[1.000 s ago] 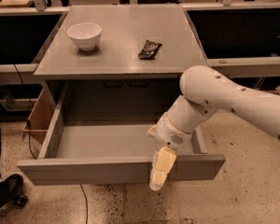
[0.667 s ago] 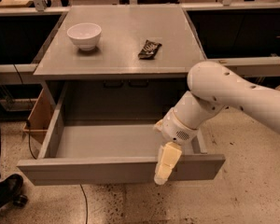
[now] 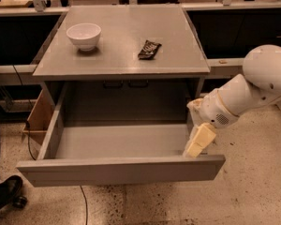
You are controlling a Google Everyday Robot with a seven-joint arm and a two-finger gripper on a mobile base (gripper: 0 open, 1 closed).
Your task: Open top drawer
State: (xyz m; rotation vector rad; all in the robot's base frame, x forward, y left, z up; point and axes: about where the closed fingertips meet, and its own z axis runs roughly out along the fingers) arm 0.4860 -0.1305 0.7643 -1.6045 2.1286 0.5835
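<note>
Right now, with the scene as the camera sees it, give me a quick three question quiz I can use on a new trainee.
1. True or false: the top drawer is fully shut.
2. Which thing stands on the cabinet top, to the picture's left of the dark packet? A: a mug. B: a white bowl. C: a bottle.
3. Fill in the gap: the gripper hangs at the drawer's ___ end, as seen in the picture.

Key
1. False: it is pulled far out, and its grey inside shows nothing in it.
2. B.
3. Right, just behind the front panel.
</note>
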